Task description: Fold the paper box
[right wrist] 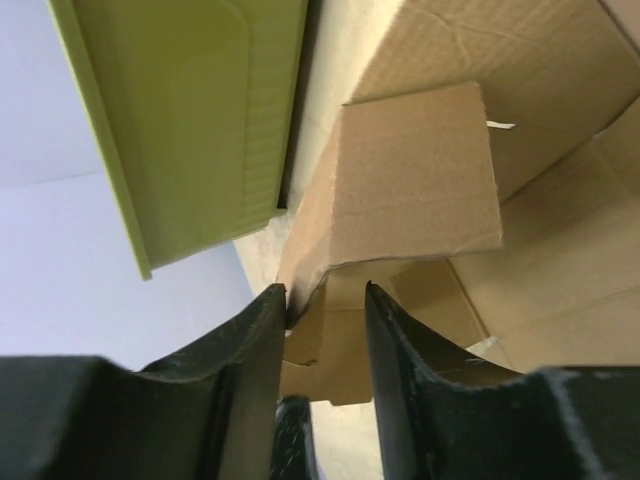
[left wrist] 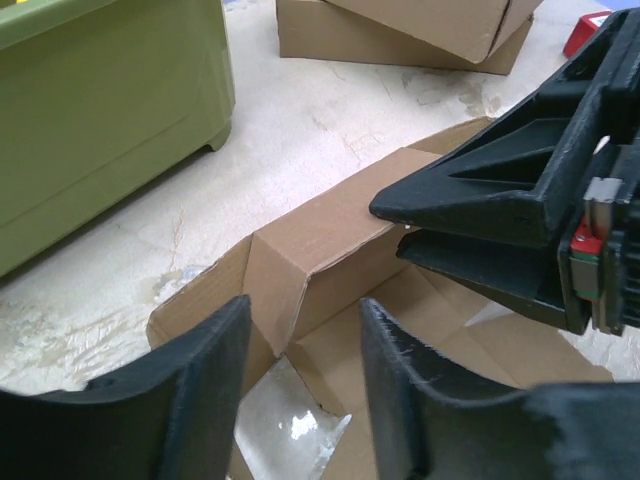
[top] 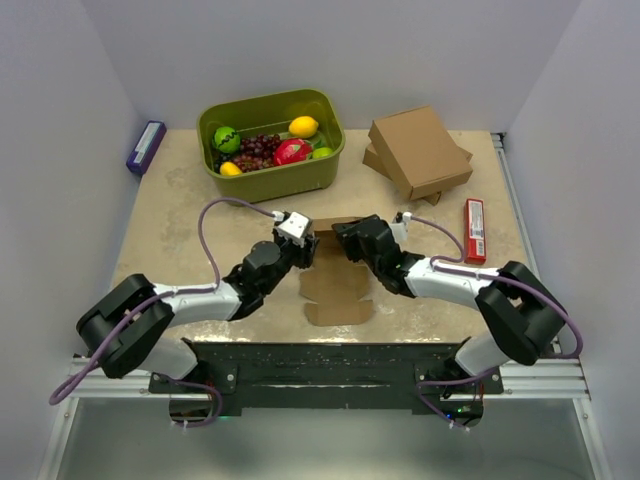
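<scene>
Left gripper fingers are nearest the lens: black matte plastic, spread apart, nothing between them. They hover just short of a raised, creased corner of the box. Right gripper jaws are also apart and straddle the top edge of a stood-up flap. One finger touches the card, but it doesn't look clamped.

Box sits mid-table between the two arms, part-formed. The far wall is up and the rest of the die-cut sheet lies flat toward the bases.

Material is thin plain brown card, matte, with pre-scored creases and slightly ragged cut edges.

Handling, my guess:
- Very light, likely to skid on the smooth mottled beige table unless pinned.
- Stiff across panels but bends easily at the scores.
- Dents or tears if squeezed hard.
- Best hold is a pinch on a flap edge near a crease, with the other arm pressing the base panel.

Green hard-plastic bin sits just behind the box. Stacked boxes are far right.
</scene>
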{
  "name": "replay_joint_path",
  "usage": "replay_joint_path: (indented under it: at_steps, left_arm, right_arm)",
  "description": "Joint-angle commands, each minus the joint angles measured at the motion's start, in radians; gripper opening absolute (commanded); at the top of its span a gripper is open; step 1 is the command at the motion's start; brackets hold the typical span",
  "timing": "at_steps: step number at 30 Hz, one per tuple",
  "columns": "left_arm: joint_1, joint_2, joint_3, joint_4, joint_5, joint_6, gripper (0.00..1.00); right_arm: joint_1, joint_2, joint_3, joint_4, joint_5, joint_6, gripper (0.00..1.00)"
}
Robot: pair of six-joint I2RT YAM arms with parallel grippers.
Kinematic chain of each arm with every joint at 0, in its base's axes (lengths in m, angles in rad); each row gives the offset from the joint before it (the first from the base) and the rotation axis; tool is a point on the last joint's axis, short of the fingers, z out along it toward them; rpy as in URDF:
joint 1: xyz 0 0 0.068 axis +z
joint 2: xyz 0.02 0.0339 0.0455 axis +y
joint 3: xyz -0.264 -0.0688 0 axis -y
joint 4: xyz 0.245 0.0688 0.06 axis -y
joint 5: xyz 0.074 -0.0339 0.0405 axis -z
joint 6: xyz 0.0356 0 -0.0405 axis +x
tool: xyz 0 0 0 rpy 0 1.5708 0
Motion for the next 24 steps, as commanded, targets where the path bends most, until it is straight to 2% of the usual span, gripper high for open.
replay_joint_path:
  at_steps: [1,3,7,13,19,23,24]
  left_arm:
    - [-0.006,-0.084,-0.027,0.034,0.025,0.001,0.57]
    - [-0.008,-0.122,-0.035,0.018,0.043,-0.01,0.63]
    - [-0.006,-0.219,-0.06,-0.029,0.059,-0.038,0.67]
    - [0.012,-0.36,-0.075,-0.163,-0.08,-0.119,0.69]
    - [0.202,-0.4,-0.136,-0.206,-0.045,-0.271,0.71]
    - [0.242,-0.401,-0.202,-0.145,-0.107,-0.265,0.71]
    - [0.25,-0.397,-0.208,-0.14,-0.105,-0.266,0.72]
  right_arm:
    - [0.004,0.018,-0.014,0.026,0.051,0.018,0.38]
    - [0.006,0.024,-0.016,0.03,0.051,0.018,0.36]
    - [0.006,0.036,-0.022,0.044,0.054,0.022,0.34]
    - [0.004,0.035,-0.032,0.052,0.063,0.024,0.31]
    - [0.004,0.024,-0.04,0.061,0.075,0.024,0.26]
    - [0.004,0.016,-0.042,0.064,0.075,0.019,0.19]
    - [0.006,0.013,-0.042,0.062,0.075,0.016,0.14]
